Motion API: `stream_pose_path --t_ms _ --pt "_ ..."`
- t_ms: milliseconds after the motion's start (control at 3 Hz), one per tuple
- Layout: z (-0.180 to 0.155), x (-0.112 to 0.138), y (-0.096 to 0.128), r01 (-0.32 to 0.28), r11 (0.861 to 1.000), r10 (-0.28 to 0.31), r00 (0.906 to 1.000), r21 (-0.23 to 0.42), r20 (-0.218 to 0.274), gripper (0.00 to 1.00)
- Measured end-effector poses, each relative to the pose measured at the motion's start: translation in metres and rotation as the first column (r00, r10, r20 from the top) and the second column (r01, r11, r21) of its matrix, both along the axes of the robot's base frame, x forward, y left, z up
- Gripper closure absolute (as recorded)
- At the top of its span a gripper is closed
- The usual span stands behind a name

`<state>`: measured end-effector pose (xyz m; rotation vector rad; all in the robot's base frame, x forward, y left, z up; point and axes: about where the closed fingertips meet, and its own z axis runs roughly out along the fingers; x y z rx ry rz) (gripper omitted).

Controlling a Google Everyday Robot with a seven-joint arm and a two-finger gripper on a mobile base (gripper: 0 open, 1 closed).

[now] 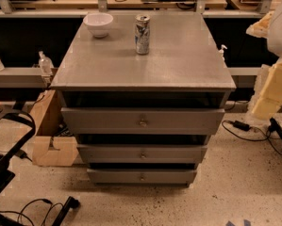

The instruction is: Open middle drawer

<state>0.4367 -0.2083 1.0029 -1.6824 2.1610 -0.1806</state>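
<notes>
**A:** What stood at the left of the frame?

**B:** A black frame (8, 140) in the lower left and an open cardboard box beside the grey cabinet (145, 62). On the cabinet's top, toward the upper left, sat a white bowl (98, 24), and just right of it an upright can (142, 34).

**A:** And the middle drawer?

**B:** The middle drawer (178, 153) lay in the lower centre, second of three stacked fronts, with its brass knob (142, 155) at mid-width and a dark gap above it. Nothing touched it.

**A:** The gripper?

**B:** The gripper (272, 91) hung at the right edge, at mid-height, beside the cabinet's right corner and apart from the drawers. It was released. A black cable (244, 126) lay on the floor below it.
</notes>
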Motion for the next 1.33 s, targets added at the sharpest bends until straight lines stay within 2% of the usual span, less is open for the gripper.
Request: stream_pose_path --t_ms 667,1000,1333 --pt "-0.011 -0.003 -0.006 0.014 1.0 -0.014 0.9997 0.01 0.02 0.0" --pt "-0.032 -0.01 -0.017 0.017 1.0 -0.018 0.9987 0.016 0.048 0.0" --pt "-0.076 -0.008 -0.036 0.02 1.0 -0.019 0.9954 -0.008 0.094 0.0"
